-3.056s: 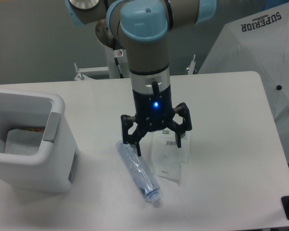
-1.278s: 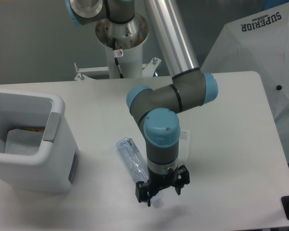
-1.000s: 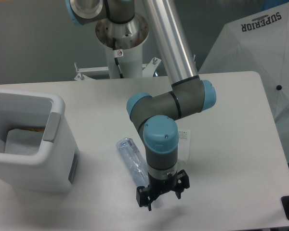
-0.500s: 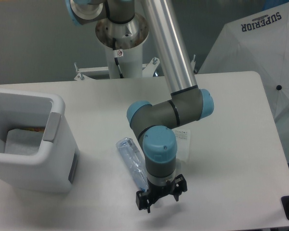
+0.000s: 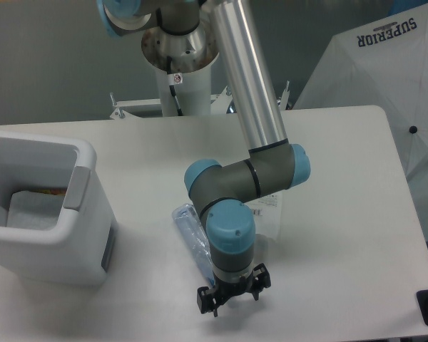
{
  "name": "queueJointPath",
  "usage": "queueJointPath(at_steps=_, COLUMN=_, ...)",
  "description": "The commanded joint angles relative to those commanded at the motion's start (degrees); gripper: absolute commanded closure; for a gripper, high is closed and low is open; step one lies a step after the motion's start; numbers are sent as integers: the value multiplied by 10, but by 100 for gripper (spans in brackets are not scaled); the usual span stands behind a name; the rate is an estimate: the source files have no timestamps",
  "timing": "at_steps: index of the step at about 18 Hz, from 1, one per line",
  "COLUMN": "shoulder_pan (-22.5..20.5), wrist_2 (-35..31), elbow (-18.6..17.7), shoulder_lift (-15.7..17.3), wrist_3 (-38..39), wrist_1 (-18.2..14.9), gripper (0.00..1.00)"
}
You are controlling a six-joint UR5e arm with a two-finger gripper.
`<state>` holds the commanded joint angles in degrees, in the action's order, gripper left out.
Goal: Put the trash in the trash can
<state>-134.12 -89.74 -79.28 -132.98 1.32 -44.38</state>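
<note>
The arm has swung down from above the plastic bag (image 5: 267, 214) to the near end of the crushed bottle (image 5: 191, 231). The claw (image 5: 228, 296) has descended close to the bench (image 5: 342, 214), shifting slightly toward the near-left edge. The bottle's cap end is now hidden behind the wrist.

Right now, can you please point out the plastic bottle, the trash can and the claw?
plastic bottle (image 5: 188, 226): fixed camera view, on its upper, uncovered body.
trash can (image 5: 77, 187): fixed camera view, on the grey handle strip at its rim.
claw (image 5: 228, 298): fixed camera view, between its fingertips.
</note>
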Motion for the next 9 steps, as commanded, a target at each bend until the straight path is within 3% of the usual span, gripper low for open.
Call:
queueJointPath(at_steps=4, shoulder_pan=1, wrist_2=-4, elbow=-3, shoulder_lift=0, wrist_3=-1, wrist_1=-1, gripper=17)
queueJointPath(at_steps=9, shoulder_pan=4, wrist_2=-9, elbow=-7, shoulder_lift=2, wrist_3=-3, wrist_1=-1, gripper=20)
